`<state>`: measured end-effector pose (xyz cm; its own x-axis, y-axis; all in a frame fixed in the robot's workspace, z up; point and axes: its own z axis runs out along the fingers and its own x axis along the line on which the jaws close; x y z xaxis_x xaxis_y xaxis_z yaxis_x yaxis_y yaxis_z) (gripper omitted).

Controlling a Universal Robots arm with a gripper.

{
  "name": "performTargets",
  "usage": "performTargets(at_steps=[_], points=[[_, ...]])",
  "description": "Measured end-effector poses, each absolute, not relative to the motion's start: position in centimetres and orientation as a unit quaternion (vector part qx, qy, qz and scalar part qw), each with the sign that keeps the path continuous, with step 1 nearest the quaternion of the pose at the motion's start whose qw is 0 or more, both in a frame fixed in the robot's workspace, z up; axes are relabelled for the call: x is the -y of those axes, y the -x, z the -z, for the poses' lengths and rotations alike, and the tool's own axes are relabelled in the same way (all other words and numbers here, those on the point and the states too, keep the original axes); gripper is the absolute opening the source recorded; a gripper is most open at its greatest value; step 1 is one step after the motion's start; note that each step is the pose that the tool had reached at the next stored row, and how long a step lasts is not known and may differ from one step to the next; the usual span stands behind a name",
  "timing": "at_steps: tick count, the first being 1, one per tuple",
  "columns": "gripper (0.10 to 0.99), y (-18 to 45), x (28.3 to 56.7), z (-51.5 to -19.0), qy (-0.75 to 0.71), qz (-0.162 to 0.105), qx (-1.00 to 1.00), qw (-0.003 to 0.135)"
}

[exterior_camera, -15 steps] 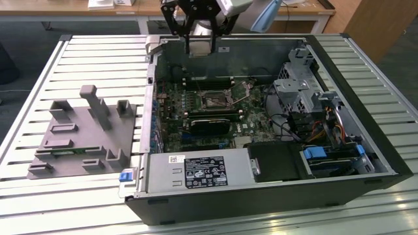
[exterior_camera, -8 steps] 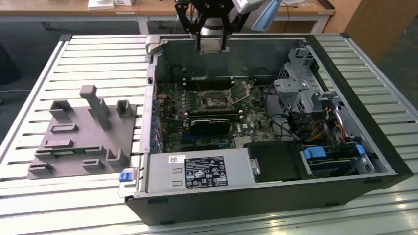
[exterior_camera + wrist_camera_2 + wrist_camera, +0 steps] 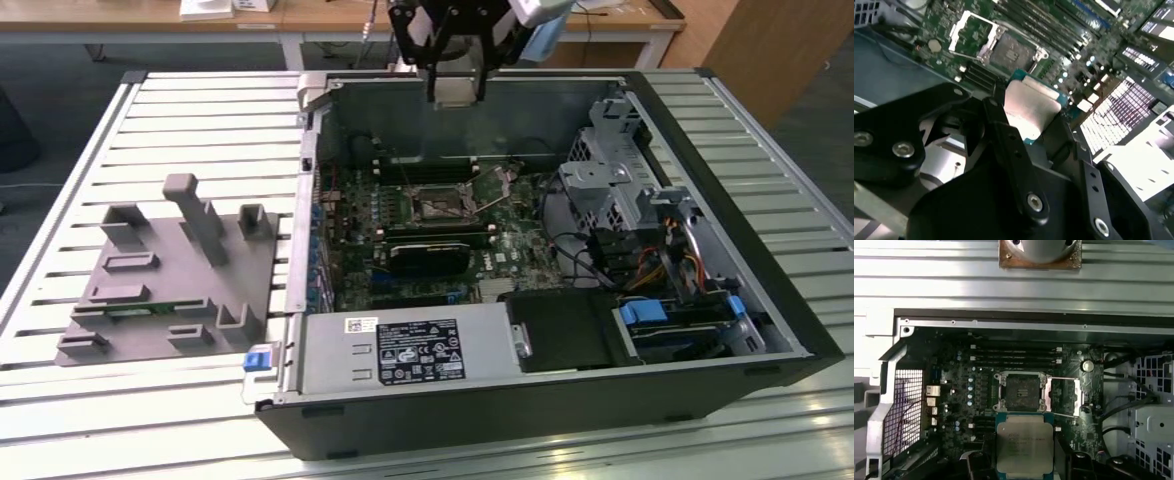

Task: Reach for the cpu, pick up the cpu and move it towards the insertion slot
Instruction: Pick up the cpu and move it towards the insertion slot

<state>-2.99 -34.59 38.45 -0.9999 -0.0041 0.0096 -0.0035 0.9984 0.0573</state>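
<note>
Slatted metal desk point(image 3: 187, 110) under an open computer case point(image 3: 747, 300), wooden furniture beyond. At the case's 12 o'clock edge in the exterior view, end effector point(image 3: 454, 75) hanging above the rear wall, clamped on the cpu point(image 3: 1024, 447): in the first wrist view, silvery lid and pale rim held flat between dark fingers point(image 3: 1004, 135). Carry step under way, grasp done, cpu airborne and near the insertion slot point(image 3: 1021, 391), which sits just past the chip's far edge in both wrist views. Slot frame swung open, bare dark socket showing; lever probably out to one side, though hard to make out.

Judging from this, next move calls for a short advance and square alignment over the socket. Clear air above the green board point(image 3: 400, 215); memory slots point(image 3: 1014, 357) just beyond the socket, black card point(image 3: 430, 255) toward 6 o'clock. Case walls close on the 12 o'clock side.
</note>
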Motion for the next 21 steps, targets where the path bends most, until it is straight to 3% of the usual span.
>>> performTargets(at_steps=[21], points=[[0.541,1.89,33.72,-38.39,-0.002,0.029,1.0,0.005]])
